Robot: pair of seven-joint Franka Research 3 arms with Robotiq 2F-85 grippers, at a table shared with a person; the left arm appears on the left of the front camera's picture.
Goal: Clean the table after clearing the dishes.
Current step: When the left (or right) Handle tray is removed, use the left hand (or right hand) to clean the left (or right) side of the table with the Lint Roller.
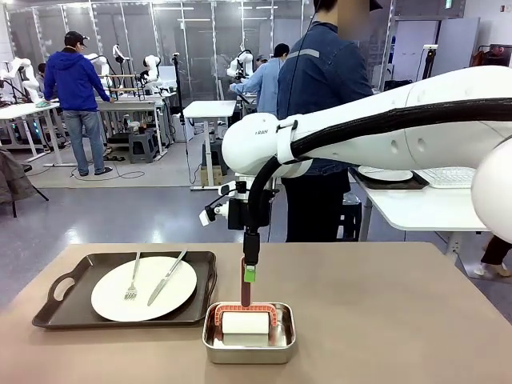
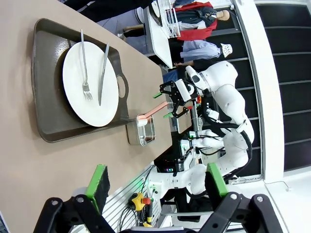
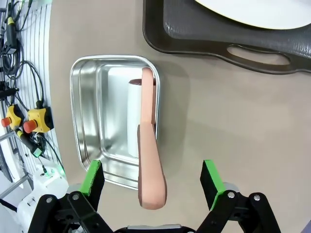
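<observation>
On the tan table (image 1: 384,320) a dark brown tray (image 1: 72,308) at the left holds one of the dishes, a white plate (image 1: 160,292) with a fork (image 1: 133,284) and knife (image 1: 166,278). A steel pan (image 1: 248,352) near the front edge holds a white roller (image 1: 245,322) whose salmon handle (image 3: 148,145) rises upright. My right gripper (image 3: 151,177) points down over it, open, green pads either side of the handle without touching it. My left gripper (image 2: 158,182) is open and holds nothing, well back from the tray (image 2: 46,97) and the plate (image 2: 75,104).
A person in a blue jacket (image 1: 320,80) stands at the table's far side. A white side table (image 1: 416,208) is at the back right. The table's right half is bare. Emergency-stop buttons (image 3: 24,124) and cables lie off the near edge.
</observation>
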